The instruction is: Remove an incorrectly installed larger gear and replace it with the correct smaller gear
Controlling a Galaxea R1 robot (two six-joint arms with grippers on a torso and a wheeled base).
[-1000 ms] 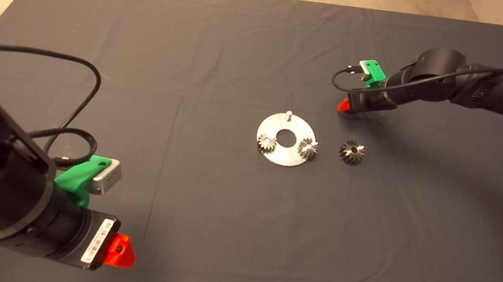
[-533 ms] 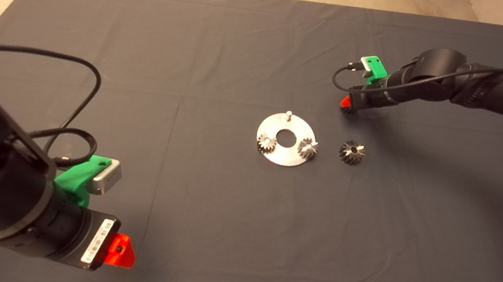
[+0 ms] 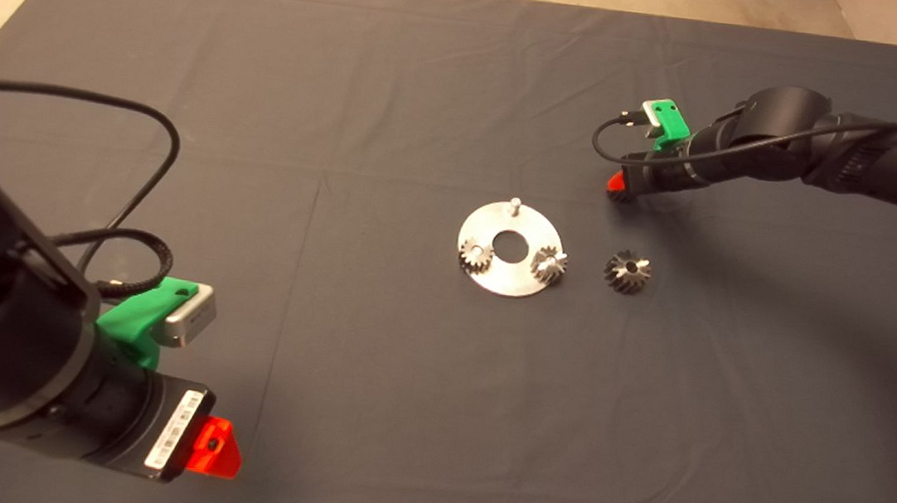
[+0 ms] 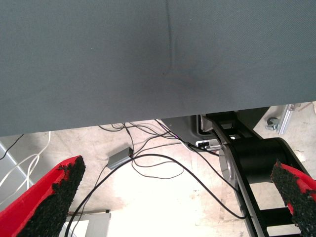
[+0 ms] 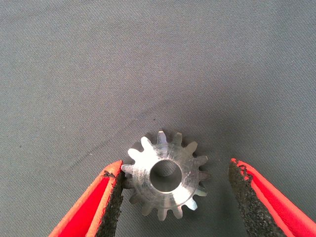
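Two pads of our right tool [image 5: 175, 197] stand released around the smaller gear [image 5: 165, 174], flat on the mat at 2 o'clock from the plate [image 3: 509, 249]. We see the larger gear [image 3: 627, 271] at 3 o'clock beside it. Our left tool [image 4: 177, 197] waits released.

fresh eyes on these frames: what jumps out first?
The shiny round plate mid-mat, with two small gears on it and one bare peg at its far edge. The larger gear lies on the mat just right of the plate. The right gripper is down at the mat beyond the plate, jaws open around the smaller gear; the left gripper waits lower left.
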